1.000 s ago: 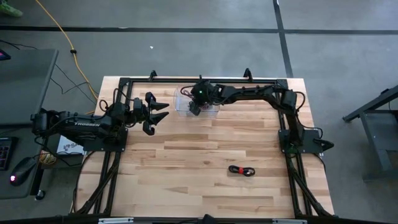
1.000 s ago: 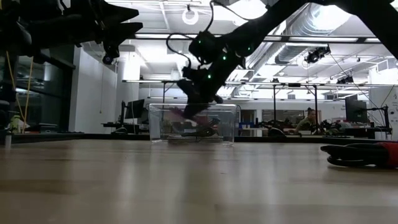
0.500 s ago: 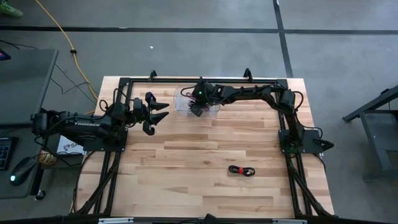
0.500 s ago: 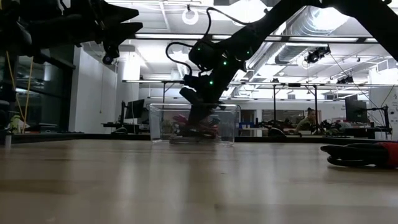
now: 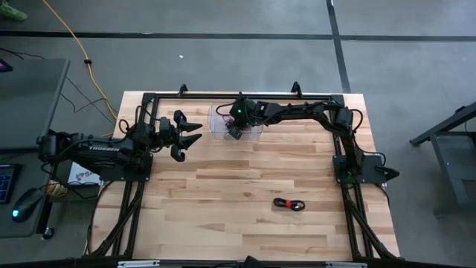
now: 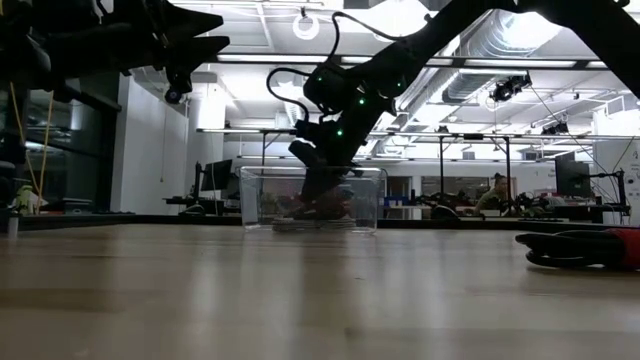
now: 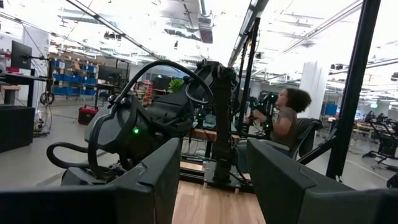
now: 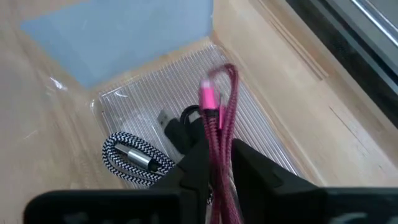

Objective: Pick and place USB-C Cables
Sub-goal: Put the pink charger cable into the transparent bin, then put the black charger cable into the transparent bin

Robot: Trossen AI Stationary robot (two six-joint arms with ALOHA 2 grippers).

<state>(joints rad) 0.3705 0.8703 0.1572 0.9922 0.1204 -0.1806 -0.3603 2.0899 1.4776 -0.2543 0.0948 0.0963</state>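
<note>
Right gripper (image 8: 219, 163), lowered into the clear bin (image 5: 220, 128) over the past second, clenches the pink cable (image 8: 221, 118) beside the silver one (image 8: 134, 155); release looks imminent, red-banded black cable (image 5: 288, 204) remaining.

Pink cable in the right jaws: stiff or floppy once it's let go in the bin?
Probably semi-stiff: the pink cable stands up in a loop above the right gripper rather than drooping. Its braided sheath looks grippy, not slick. Released, it may spring open slightly against the clear bin, near the silver-grey cable.
</note>
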